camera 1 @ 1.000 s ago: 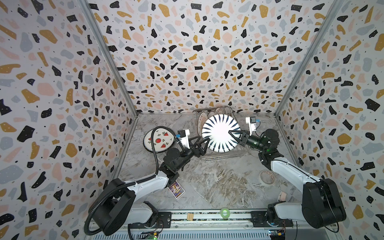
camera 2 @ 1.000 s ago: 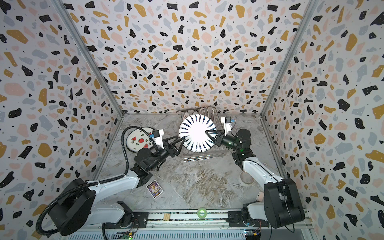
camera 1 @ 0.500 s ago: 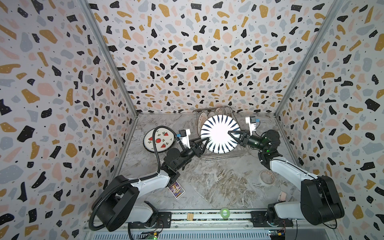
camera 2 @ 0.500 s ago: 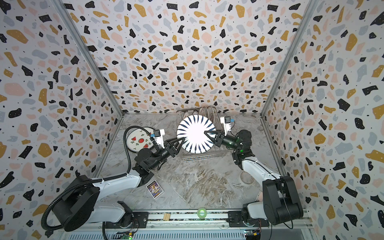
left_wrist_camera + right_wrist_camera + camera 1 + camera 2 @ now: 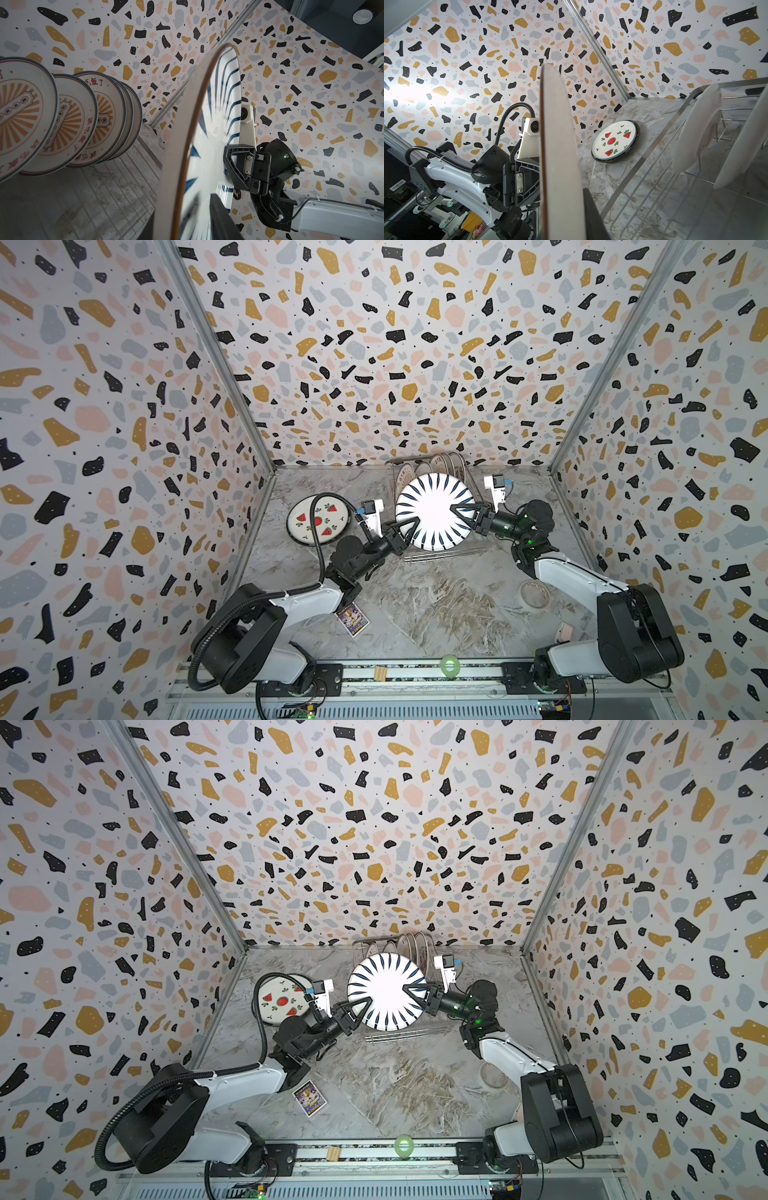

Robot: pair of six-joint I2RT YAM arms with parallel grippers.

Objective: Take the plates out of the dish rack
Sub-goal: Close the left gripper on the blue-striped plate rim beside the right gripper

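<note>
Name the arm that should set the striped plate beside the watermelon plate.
Left. The left gripper straddles the rim of the striped plate, and the watermelon plate lies flat beside that arm; the right gripper would likely reach across.

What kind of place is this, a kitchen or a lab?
Most likely a robot test booth: terrazzo-print wall panels enclose a marble-look tabletop, two arms sit on a front rail, and a dish rack holds plates.

Loose items on a marble tabletop (image 5: 436, 605) walled in terrazzo print (image 5: 395, 344).
A metal rail (image 5: 415, 674) spans the front edge. A green tape roll (image 5: 449, 664) sits near its middle and a small wooden block (image 5: 380, 672) slightly toward its left end. Just behind the rail lies a purple card (image 5: 352, 619), and farther behind its right part, a clear tape roll (image 5: 535, 593).
</note>
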